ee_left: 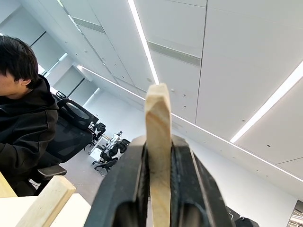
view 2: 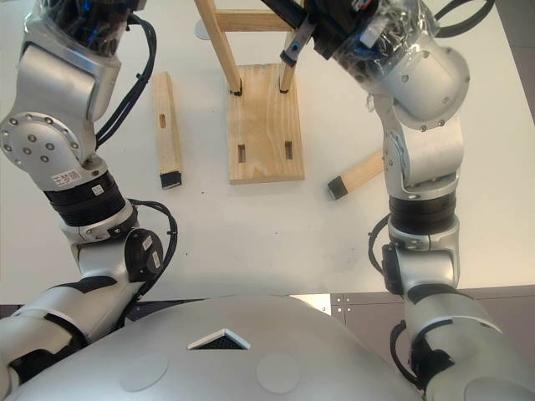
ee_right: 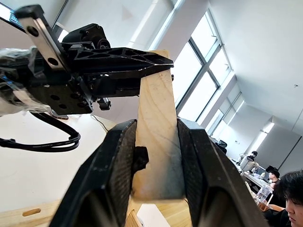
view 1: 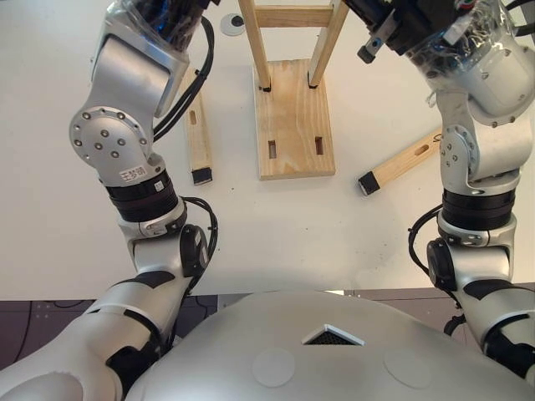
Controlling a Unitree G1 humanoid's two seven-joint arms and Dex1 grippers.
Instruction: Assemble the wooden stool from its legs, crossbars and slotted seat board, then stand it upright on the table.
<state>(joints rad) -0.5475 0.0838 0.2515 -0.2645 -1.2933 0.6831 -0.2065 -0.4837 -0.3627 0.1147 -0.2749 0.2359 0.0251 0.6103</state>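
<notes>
Left gripper (ee_left: 159,143) pinches a loose wooden bar; right gripper (ee_right: 157,126) clamps the same bar (ee_right: 154,94); two legs stand slotted in the seat board (view 1: 292,117) below.

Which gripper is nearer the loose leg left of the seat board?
Left. The left gripper clamps one end of a wooden bar in the air, on the side nearest the loose leg; the right gripper clamps the other end, farther across.

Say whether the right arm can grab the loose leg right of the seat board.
Probably not: right gripper is clamped on a wooden bar in the air, though the loose black-capped wooden leg lies unobstructed.
</notes>
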